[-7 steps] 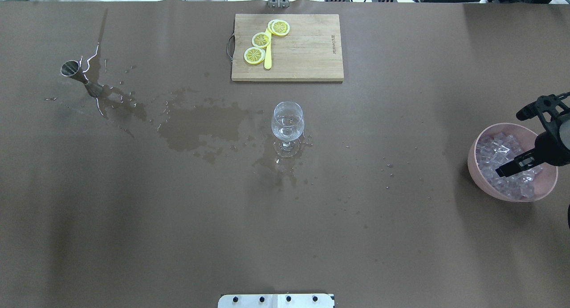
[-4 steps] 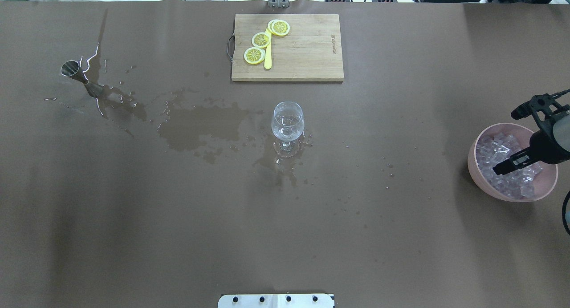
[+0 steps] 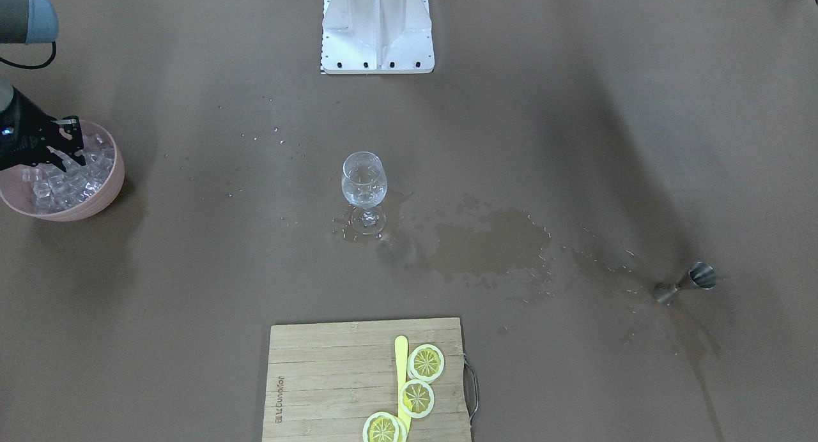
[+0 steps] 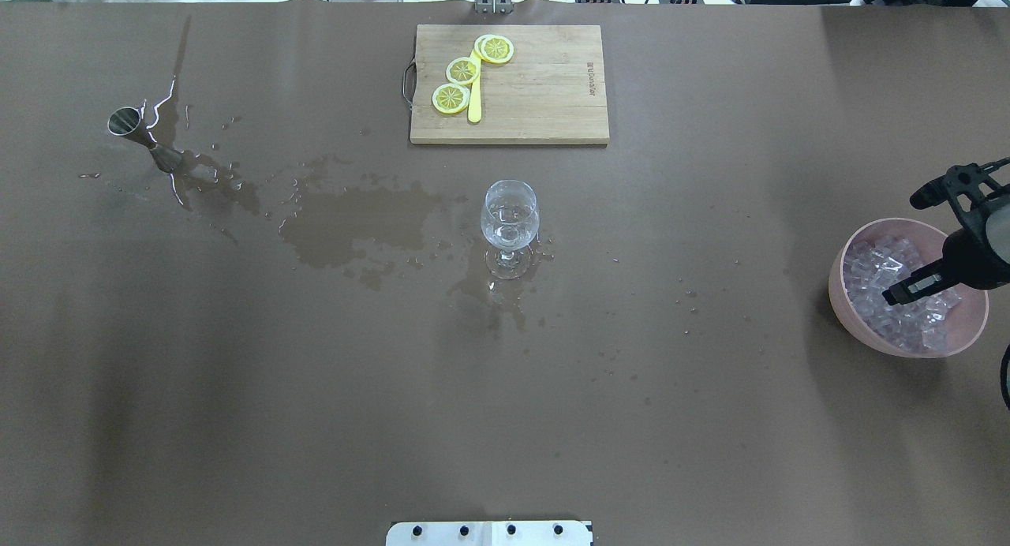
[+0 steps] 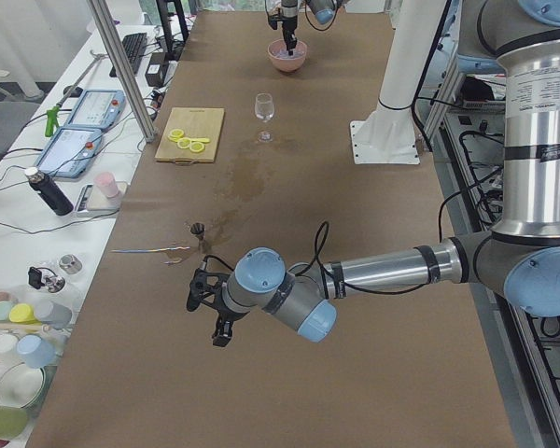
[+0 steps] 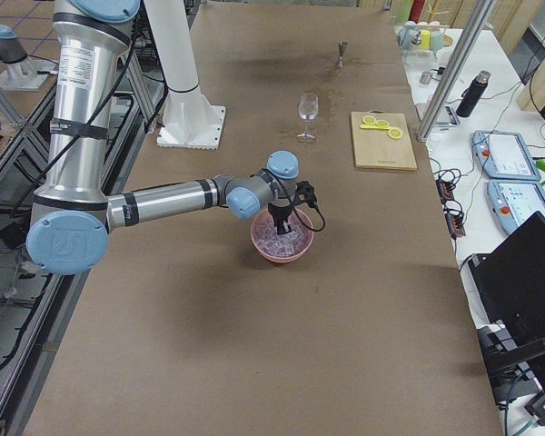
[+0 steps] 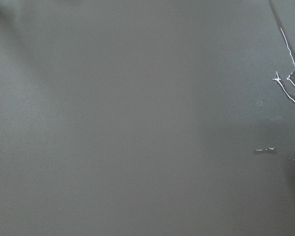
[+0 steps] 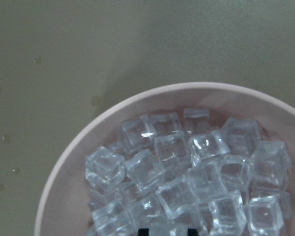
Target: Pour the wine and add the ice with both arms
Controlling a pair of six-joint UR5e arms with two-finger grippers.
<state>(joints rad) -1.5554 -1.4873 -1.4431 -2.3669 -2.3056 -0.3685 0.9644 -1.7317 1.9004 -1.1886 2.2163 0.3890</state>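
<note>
A pink bowl [image 4: 844,293] of ice cubes [image 4: 884,266] stands at the table's right end. My right gripper [image 4: 895,293] reaches down into it. In the right wrist view its fingertips [image 8: 143,232] stand about a cube's width apart with an ice cube [image 8: 167,230] between them. The wine glass [image 4: 510,215] stands mid-table with a little clear wine in it. My left gripper [image 5: 215,322] hovers over bare table near the left end. It shows only in the exterior left view, and it is wide open.
A steel jigger [image 4: 144,140] stands at the far left. Wet patches [image 4: 355,226] spread from it to the glass's foot. A wooden cutting board [image 4: 544,96] with lemon slices [image 4: 463,70] and a yellow knife lies at the back. The white pedestal [image 3: 377,27] is at the robot's side.
My right gripper has shifted slightly over the ice bowl, first a little left, then back to the right. Nothing else has moved.
</note>
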